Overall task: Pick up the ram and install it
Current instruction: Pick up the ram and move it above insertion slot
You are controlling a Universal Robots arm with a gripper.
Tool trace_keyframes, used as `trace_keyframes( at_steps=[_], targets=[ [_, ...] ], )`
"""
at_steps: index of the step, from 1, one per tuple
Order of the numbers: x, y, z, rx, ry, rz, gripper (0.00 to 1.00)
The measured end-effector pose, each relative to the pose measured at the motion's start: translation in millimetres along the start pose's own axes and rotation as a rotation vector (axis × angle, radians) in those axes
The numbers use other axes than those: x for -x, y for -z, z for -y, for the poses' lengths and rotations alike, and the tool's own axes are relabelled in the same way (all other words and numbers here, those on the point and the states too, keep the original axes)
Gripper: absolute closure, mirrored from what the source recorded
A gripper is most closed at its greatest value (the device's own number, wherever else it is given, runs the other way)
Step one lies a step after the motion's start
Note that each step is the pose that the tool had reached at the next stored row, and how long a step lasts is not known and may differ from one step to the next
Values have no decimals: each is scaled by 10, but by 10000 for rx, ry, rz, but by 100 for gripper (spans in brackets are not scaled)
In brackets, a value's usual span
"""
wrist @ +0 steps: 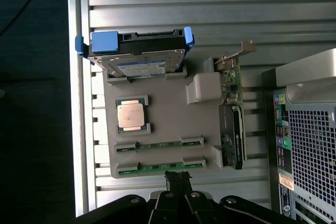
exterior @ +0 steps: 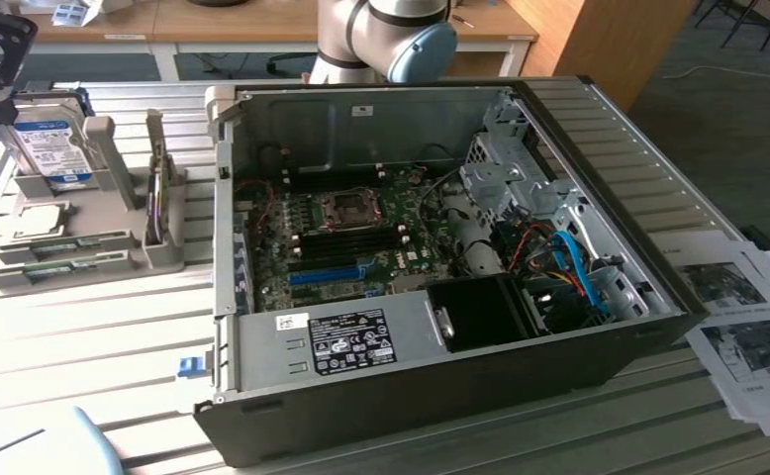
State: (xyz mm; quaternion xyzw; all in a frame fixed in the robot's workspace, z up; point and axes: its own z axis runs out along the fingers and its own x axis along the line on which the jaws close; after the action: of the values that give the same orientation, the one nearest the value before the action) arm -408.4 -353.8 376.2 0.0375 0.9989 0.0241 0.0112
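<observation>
The gripper has its fingers clenched together with nothing between them, and in the wrist view their tips point at the edge of a grey holder tray on the slatted metal table. The ram lies in the tray's outermost long slot, the one nearest the fingertips, seated edge-up with small grey clips at both ends; whether the tips touch the tray cannot be told. A second ram stick lies parallel to it in the next slot, and beyond that a square processor sits in its own recess. At the far end of the tray a silver hard drive with a blue label stands tilted in a blue carrier. An expansion card stands on edge along the tray's side, just beside one end of both ram slots, with a raised grey block next to it. In the exterior view the tray sits to the exterior view's left of the open computer case, which lies on its side with the arm rising behind it. Inside the case, the motherboard shows its processor socket, a row of dark memory slots and a bright blue slot; blue cables and a black shroud crowd the exterior view's right. Printed sheets lie on the table beyond the case.
</observation>
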Motion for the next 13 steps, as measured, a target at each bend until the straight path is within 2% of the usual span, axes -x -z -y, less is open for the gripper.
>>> trace_keyframes(
  at_steps=[13],
  targets=[
    [0, 0, 0, 4, 173, -8, 91]
  ],
)
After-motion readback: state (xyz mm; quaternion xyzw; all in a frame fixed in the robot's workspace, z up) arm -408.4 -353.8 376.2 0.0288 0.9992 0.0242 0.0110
